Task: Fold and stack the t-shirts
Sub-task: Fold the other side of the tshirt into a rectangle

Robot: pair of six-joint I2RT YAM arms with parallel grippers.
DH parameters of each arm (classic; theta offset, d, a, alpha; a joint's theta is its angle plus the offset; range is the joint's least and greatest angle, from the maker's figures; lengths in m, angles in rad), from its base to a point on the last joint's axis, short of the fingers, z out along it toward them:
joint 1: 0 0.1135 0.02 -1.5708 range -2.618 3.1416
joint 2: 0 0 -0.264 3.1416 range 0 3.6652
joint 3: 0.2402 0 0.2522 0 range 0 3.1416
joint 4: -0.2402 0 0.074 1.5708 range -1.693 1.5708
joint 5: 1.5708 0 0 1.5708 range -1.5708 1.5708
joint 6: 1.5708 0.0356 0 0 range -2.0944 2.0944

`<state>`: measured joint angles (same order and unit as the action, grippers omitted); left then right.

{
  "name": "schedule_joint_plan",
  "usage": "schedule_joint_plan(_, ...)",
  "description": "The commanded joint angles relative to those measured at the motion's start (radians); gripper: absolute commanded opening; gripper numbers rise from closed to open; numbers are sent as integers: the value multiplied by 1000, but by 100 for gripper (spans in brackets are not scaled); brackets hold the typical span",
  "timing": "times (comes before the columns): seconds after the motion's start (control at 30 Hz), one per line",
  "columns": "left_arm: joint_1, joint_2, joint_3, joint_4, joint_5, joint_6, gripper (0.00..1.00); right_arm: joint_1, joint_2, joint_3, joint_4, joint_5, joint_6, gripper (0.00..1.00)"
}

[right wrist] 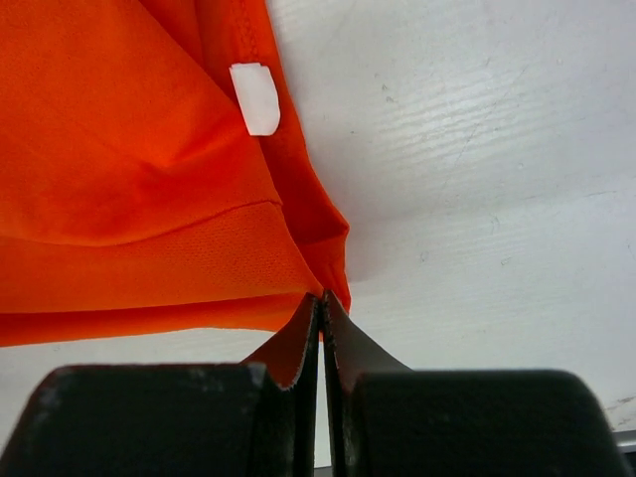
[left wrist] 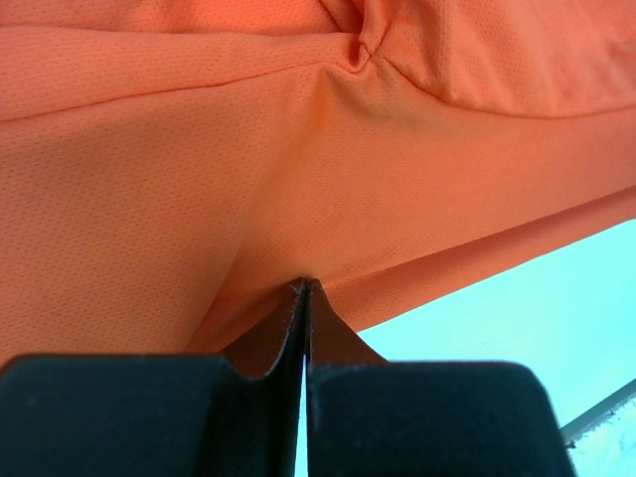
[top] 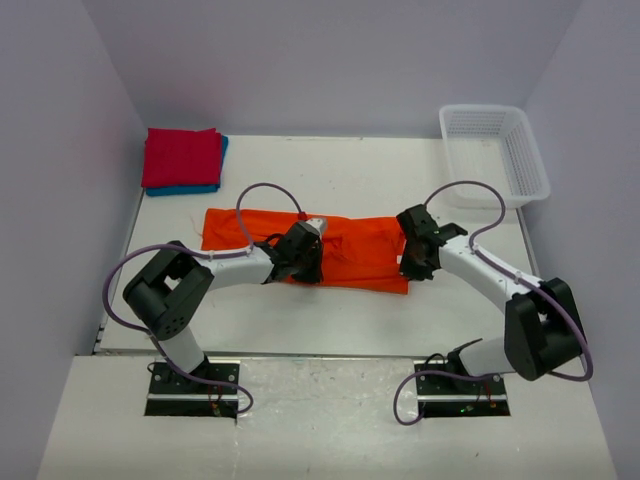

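Observation:
The orange t-shirt lies as a long folded band across the middle of the table. My left gripper is shut on its near edge left of centre; in the left wrist view the cloth is pinched at the fingertips. My right gripper is shut on the shirt's near right corner; the right wrist view shows the cloth with a white tag lying on the table. The red t-shirt lies folded on the blue t-shirt at the far left.
A white mesh basket stands at the far right corner. The white table ends at its near edge by the arm bases. Grey walls close in the back and sides.

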<state>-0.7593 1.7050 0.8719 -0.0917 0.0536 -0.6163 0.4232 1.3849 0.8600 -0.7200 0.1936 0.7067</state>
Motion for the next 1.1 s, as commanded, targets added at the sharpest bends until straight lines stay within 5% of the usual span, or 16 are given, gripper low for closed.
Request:
schedule_joint_plan(0.0, 11, 7, -25, -68, -6, 24, 0, -15, 43, 53, -39, 72, -7, 0)
schedule_joint_plan(0.67, -35, -103, 101, -196, -52, 78, 0, -15, 80, 24, 39, -34, -6, 0)
schedule_joint_plan(0.83, -32, -171, 151, -403, -346, -142, 0, -15, 83, 28, 37, -31, 25, 0)
schedule_joint_plan(0.97, 70, -192, 144, -480, -387, -195, 0, -14, 78, 8, 70, -45, 8, 0)
schedule_joint_plan(1.03, 145, -203, 107, -471, -350, -185, 8, -14, 77, 2, 73, -45, -7, 0)
schedule_joint_plan(1.07, 213, -223, 95, -471, -341, -181, 29, -14, 68, -1, 82, -45, -19, 0)
